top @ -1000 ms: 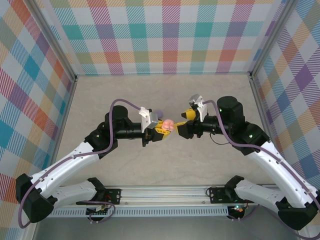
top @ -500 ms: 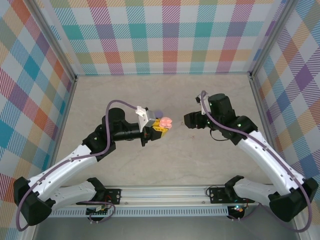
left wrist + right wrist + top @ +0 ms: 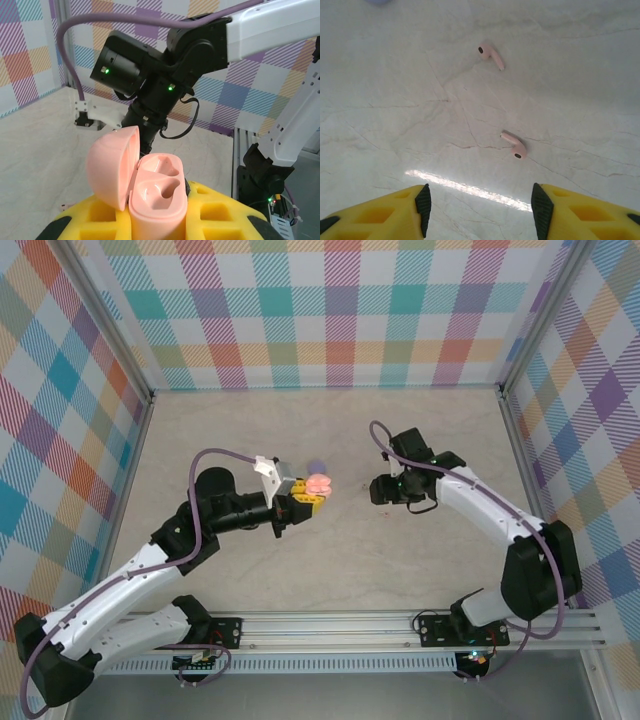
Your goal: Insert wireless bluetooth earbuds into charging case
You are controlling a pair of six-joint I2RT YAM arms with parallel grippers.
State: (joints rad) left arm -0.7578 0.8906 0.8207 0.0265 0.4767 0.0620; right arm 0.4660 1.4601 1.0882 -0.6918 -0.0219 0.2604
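Observation:
A pale pink charging case (image 3: 156,194) stands upright with its lid (image 3: 111,171) swung open to the left and both wells empty. My left gripper (image 3: 157,222) is shut on its body between yellow fingers (image 3: 227,215). From above, the case (image 3: 318,483) is held over the table's middle by the left gripper (image 3: 308,494). Two pale pink earbuds lie on the table under my right gripper (image 3: 481,209): one close (image 3: 514,144), one farther off (image 3: 491,55). The right gripper (image 3: 379,490) points down, open, with nothing between its fingers.
A purple case (image 3: 317,464) lies on the table just behind the held pink case; its edge (image 3: 379,1) peeks in at the top left of the right wrist view. The marble table (image 3: 420,430) is walled by checked panels.
The right arm has pulled away from the pink case and turned down toward the table, its jaws narrowing a little. The left arm has drawn slightly back and left with the case.

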